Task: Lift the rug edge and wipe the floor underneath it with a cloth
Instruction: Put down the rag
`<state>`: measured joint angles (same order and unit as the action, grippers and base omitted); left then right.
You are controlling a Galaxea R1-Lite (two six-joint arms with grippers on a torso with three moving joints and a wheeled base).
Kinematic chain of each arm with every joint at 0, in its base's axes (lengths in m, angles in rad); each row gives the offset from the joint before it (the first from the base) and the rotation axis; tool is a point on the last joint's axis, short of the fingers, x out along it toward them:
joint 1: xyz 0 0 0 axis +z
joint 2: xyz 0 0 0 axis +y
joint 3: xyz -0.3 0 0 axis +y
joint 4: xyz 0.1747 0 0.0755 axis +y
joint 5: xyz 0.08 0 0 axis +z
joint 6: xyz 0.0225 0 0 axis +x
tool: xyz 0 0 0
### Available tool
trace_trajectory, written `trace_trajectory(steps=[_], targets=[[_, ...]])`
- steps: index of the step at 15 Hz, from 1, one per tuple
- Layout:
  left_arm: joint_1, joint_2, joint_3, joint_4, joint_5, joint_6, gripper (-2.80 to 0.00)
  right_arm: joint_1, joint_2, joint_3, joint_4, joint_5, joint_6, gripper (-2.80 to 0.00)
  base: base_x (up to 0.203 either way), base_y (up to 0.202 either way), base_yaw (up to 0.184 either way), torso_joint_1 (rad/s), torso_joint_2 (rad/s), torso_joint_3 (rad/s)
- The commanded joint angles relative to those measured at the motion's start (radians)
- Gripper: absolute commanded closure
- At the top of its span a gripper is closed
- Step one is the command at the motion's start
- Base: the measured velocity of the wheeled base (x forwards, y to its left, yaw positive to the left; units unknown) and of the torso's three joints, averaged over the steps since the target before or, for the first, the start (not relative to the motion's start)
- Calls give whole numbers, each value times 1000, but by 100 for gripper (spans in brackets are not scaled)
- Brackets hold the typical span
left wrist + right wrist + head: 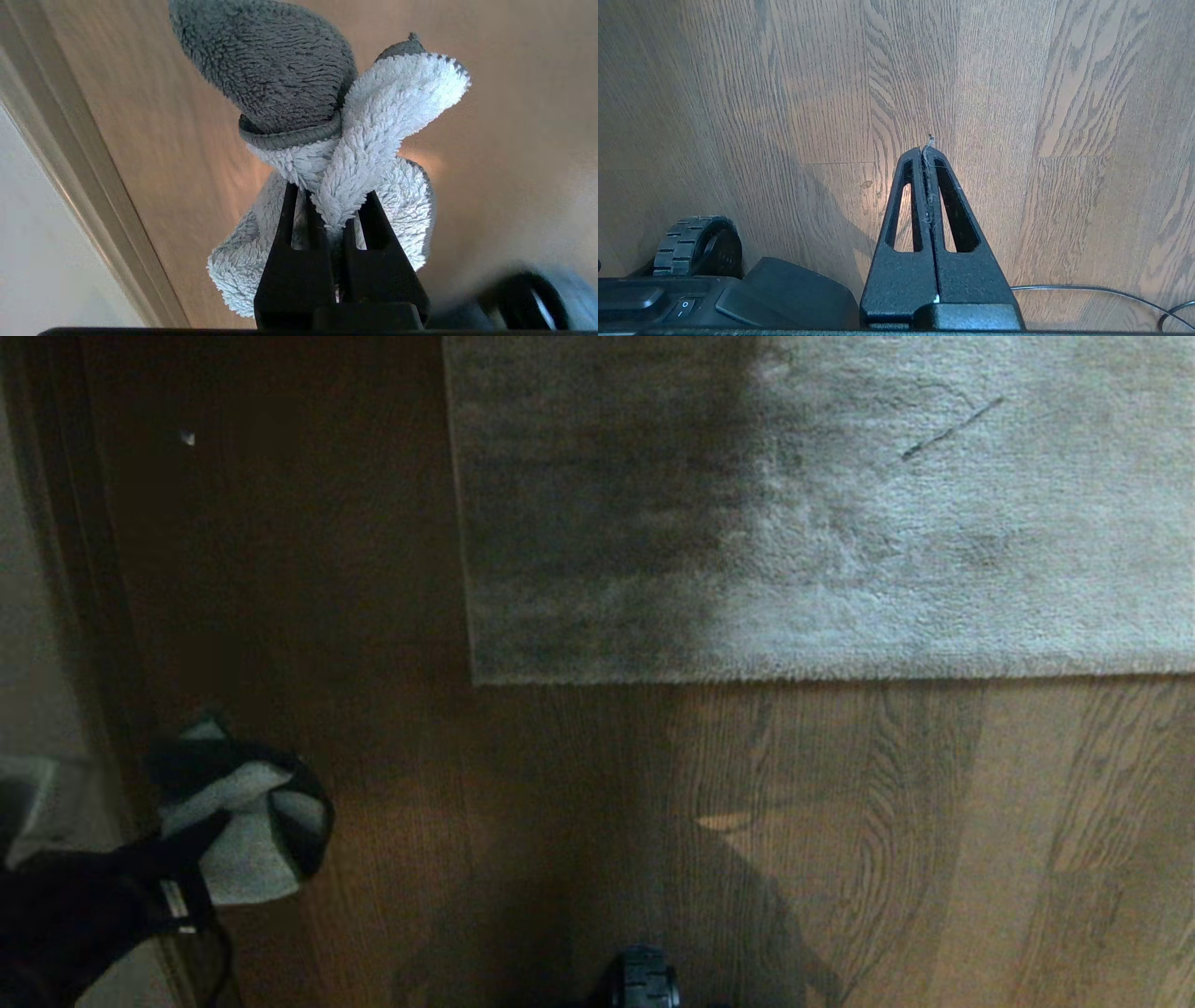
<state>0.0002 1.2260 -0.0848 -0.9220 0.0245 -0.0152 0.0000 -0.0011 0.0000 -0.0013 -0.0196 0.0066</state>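
1. The black left arm is seen at the lower left corner of the head view, reaching up and inward from the frame's edge, with the left gripper (201, 835) held over the brown wood-grain plank floor (840, 840).
2. The left gripper's black slotted fingers (289, 219) are closed tight on the small plush cloth (369, 135), white on one face and dark grey-green on the other (the fabric is bunched between the tips and spills out past them on both sides).
3. In the head view the cloth is found just beyond the gripper, near the left edge of the floor and well apart from the rug.
4. A pale strip of skirting or frame (84, 210) is seen running beside the floor in the left wrist view, close to the cloth.
5. The large pale grey-beige plush rug (887, 523) is laid flat across the upper part of the head view; its straight rug edge (840, 676) and square corner (478, 679) rest on the floor, and its left part is darkened by shadow.
6. The right gripper (927, 151) is shown only in its own wrist view, hanging above bare planks with its two fingers pressed together and nothing held (a few stray fibres cling to the tips).
7. Beside it, a black ribbed wheel (686, 242) of the base and a thin dark cable (1087, 289) are seen on the floor.
8. No container is shown in any view.
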Motion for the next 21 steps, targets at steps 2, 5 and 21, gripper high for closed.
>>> trace_trajectory(steps=[2,5,21], targets=[[65,340,-45,-302,-16,-3,0,0,1,0,0,0,0,0,0,0,0,0,0,0],[112,482,-122,-455,-48,-7,0,0,1,0,0,0,0,0,0,0,0,0,0,0],[132,558,-250,-475,-51,-6,0,0,1,0,0,0,0,0,0,0,0,0,0,0]])
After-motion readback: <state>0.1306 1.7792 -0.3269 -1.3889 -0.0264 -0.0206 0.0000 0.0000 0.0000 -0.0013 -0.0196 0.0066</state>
